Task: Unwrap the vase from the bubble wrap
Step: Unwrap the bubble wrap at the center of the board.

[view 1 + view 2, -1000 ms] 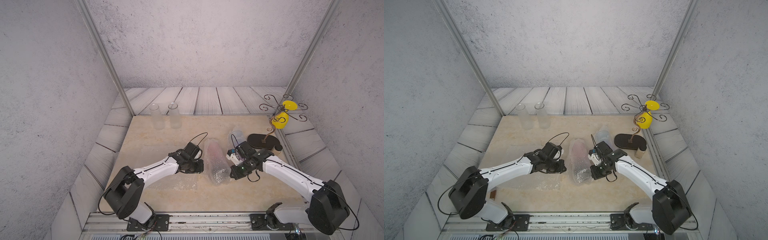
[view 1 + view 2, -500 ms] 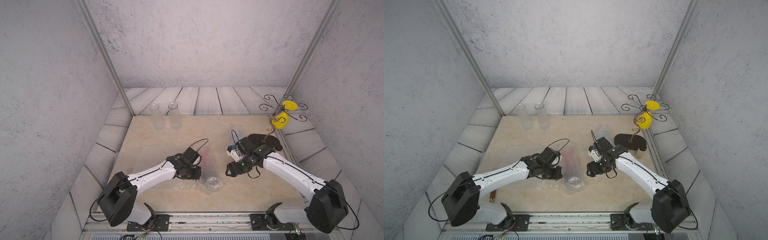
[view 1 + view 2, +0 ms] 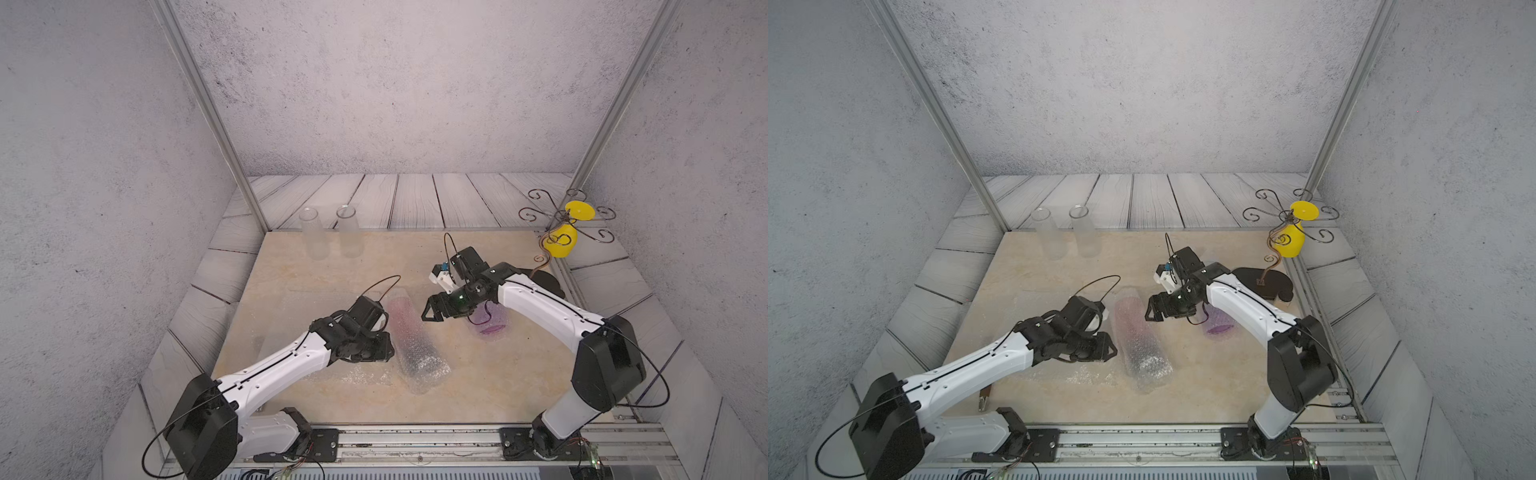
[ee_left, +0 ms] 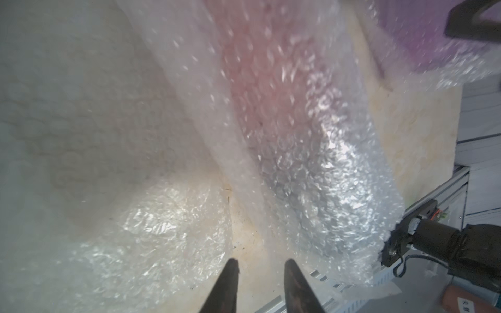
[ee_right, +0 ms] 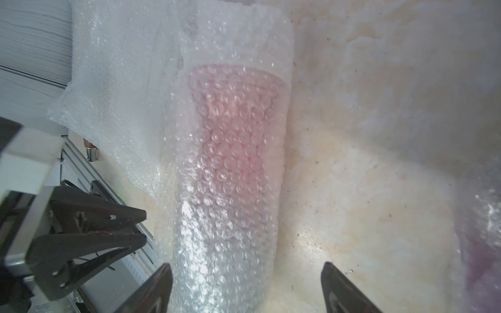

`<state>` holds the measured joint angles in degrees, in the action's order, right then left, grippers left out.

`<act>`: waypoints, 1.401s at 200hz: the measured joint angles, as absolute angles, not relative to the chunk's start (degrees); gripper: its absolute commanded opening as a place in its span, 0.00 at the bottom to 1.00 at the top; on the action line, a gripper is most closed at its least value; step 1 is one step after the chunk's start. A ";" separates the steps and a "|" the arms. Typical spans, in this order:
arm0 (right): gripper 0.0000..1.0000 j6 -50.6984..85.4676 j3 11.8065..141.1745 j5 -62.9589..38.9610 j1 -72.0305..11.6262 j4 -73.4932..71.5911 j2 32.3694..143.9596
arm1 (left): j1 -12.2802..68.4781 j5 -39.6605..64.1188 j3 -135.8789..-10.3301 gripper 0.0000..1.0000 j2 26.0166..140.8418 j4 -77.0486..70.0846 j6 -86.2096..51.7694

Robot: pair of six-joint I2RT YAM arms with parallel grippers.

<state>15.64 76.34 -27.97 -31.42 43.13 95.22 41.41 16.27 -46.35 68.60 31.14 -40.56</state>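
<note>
A pink vase [image 5: 233,130] lies inside a rolled tube of bubble wrap [image 3: 413,338] [image 3: 1140,338] on the beige table, shown in both top views. A loose flat sheet [image 4: 149,230] spreads from the roll toward my left arm. My left gripper [image 3: 386,349] [image 4: 260,267] sits just left of the roll, its fingers a narrow gap apart with only table between them. My right gripper [image 3: 430,313] [image 5: 245,271] hovers over the roll's far end, jaws wide open, with the roll near one finger and untouched.
A second wrapped bundle with a purple object [image 3: 490,322] lies under my right forearm. Two clear glasses [image 3: 309,232] [image 3: 348,230] stand at the back left. A wire stand with yellow pieces [image 3: 561,241] rises at the back right. A metal rail [image 3: 415,440] runs along the front.
The roll has slid toward the front edge. My right gripper has opened wide and let it go. My left gripper has parted its fingers slightly.
</note>
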 measured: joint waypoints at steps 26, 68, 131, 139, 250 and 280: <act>0.88 16.10 79.37 -28.84 -31.42 42.48 98.96 | 35.66 16.36 -46.52 0.33 66.26 31.11 -39.77; 0.87 16.88 81.10 -28.86 -31.99 42.15 101.54 | 29.89 15.90 -54.04 0.53 74.37 32.25 -36.95; 0.86 17.54 84.07 -28.10 -35.79 42.19 106.59 | 27.57 18.28 -63.02 0.69 87.72 29.08 -35.99; 0.85 17.54 84.33 -27.73 -36.25 42.19 107.18 | 27.59 18.70 -63.20 0.69 88.88 28.53 -36.01; 0.67 17.34 85.17 -23.59 -37.12 42.39 109.75 | 27.42 20.82 -63.05 0.24 93.03 24.62 -37.43; 0.62 17.34 84.64 -23.75 -37.12 41.43 109.75 | 27.40 20.58 -63.05 0.28 93.06 24.77 -37.19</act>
<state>17.34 84.64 -23.75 -37.12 41.43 109.75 27.40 20.58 -63.05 93.06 24.77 -37.19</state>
